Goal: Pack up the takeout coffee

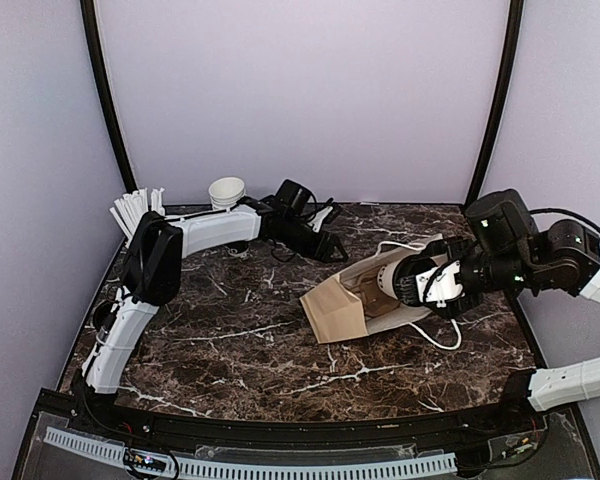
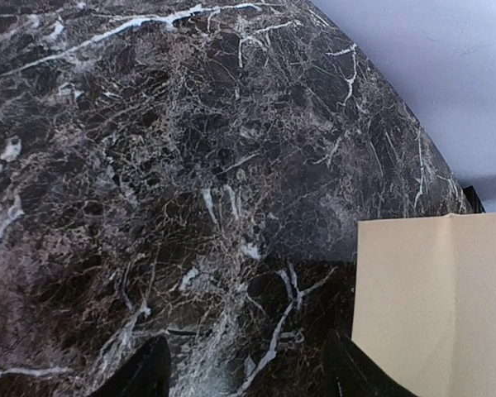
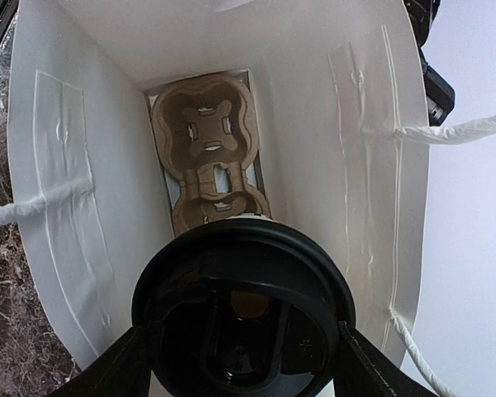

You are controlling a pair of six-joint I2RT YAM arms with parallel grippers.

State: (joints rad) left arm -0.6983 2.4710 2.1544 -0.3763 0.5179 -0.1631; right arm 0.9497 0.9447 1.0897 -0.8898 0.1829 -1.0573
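Black marble-look tabletop [image 1: 240, 330] with white veins. Standing right of centre in the top view is a brown paper bag [image 1: 340, 310] with white cord handles, its mouth facing up. The right gripper [image 3: 244, 356] is clamped on a small white paper coffee cup [image 3: 244, 314] with a round black plastic lid, one finger on each side. The cup is right at the bag's mouth, with the bag walls around it. Deep inside the white-lined bag there's a brown moulded-cardboard cup carrier [image 3: 207, 149]. The left gripper [image 2: 248, 376] shows at the bottom of its own view, jaws fairly wide with only marble between them and the bag's tan side in the lower right. Upper left of the top view has a stack of lidless white cups [image 1: 227, 190] and a bunch of white sticks [image 1: 135, 210].
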